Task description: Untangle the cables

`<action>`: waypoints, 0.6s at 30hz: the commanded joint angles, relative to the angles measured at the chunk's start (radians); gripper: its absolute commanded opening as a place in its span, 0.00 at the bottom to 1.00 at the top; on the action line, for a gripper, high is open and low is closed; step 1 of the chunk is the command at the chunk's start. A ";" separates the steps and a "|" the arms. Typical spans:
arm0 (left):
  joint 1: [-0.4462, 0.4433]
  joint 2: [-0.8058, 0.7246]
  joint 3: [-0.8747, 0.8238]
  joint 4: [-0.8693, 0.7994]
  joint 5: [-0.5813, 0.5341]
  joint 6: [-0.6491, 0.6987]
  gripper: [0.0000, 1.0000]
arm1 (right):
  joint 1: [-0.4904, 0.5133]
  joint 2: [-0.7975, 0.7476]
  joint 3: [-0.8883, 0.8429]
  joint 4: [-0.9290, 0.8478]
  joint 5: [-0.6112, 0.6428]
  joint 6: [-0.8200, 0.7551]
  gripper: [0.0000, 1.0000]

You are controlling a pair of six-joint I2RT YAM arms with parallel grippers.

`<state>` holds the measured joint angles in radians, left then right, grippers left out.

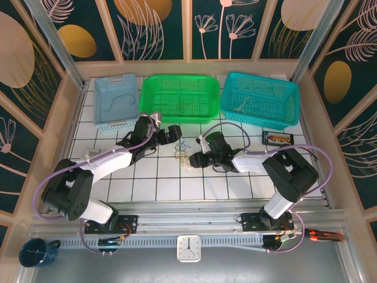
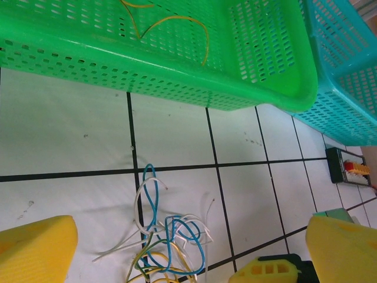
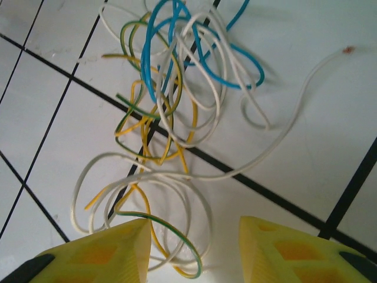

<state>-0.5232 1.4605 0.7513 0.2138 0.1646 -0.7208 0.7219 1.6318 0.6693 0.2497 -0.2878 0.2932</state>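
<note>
A tangle of thin white, blue, yellow and green-yellow cables [image 1: 182,152] lies on the white tiled table between the two arms. My left gripper [image 1: 175,135] hovers just behind the tangle. In the left wrist view it [image 2: 188,253] stands wide open, with the blue and white loops [image 2: 168,239] between its yellow fingers [image 2: 35,247]. My right gripper [image 1: 195,158] sits at the tangle's near right side. The right wrist view shows it [image 3: 194,253] open and low over the white loops and a green-yellow wire [image 3: 177,236], gripping nothing. The knot [image 3: 177,76] lies ahead of it.
Three baskets line the back: light blue [image 1: 116,125], green [image 1: 179,119] and teal [image 1: 259,122]. The green basket [image 2: 118,59] holds a yellow wire [image 2: 177,22]. A small black connector box [image 1: 277,137] sits right of the tangle. A clock [image 1: 188,247] and a mug [image 1: 35,252] lie below the arm bases.
</note>
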 commanded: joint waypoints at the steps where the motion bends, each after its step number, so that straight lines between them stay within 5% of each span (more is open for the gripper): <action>1: -0.003 -0.028 -0.024 0.042 0.010 -0.025 0.99 | 0.008 0.027 0.026 0.034 0.067 -0.018 0.42; 18: -0.002 -0.031 -0.063 0.092 0.029 -0.054 0.99 | 0.042 0.082 0.047 0.073 0.035 -0.020 0.32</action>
<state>-0.5232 1.4460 0.7036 0.2611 0.1757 -0.7555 0.7551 1.7008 0.6872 0.3008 -0.2554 0.2909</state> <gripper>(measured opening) 0.988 0.325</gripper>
